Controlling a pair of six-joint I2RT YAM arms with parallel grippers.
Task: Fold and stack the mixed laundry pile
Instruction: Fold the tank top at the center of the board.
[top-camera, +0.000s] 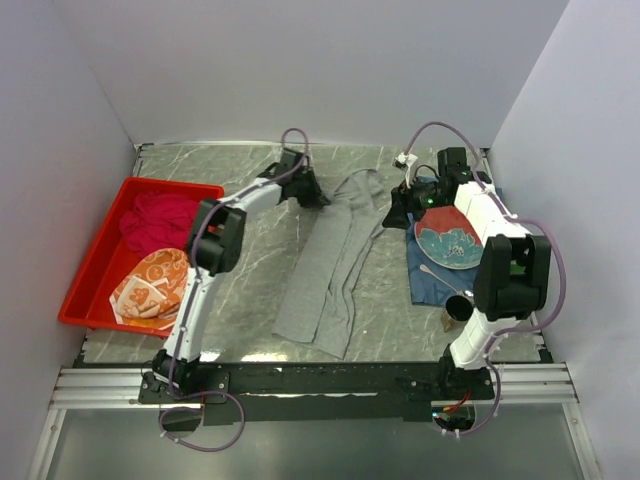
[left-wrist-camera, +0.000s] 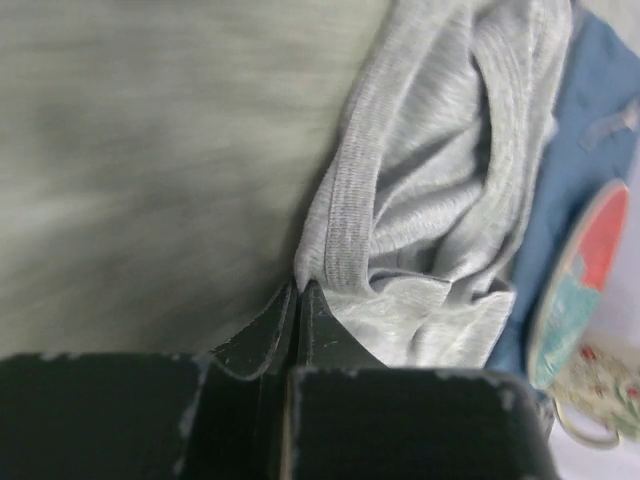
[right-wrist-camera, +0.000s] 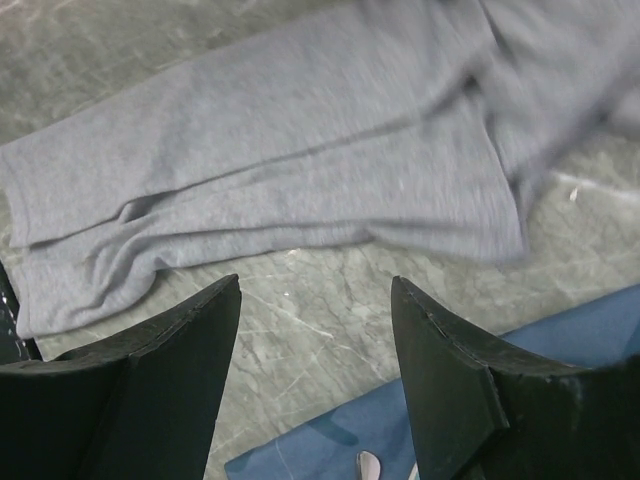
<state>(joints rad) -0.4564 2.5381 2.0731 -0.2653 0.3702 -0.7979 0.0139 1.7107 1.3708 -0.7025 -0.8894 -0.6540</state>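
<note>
A long grey garment (top-camera: 328, 268) lies stretched lengthwise across the middle of the marble table (top-camera: 250, 270). My left claw (left-wrist-camera: 298, 300) is clamped on a corner of its ribbed hem at the far end. My right claw (right-wrist-camera: 315, 330) hangs with fingers apart between the garment and a dark blue placemat (top-camera: 428, 282). A crimson shirt (top-camera: 155, 220) and an orange-and-white cloth (top-camera: 150, 285) sit in the red tray (top-camera: 92, 250) at left

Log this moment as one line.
left gripper shut on grey garment hem | right gripper open, empty | crimson shirt, patterned cloth in red tray
</note>
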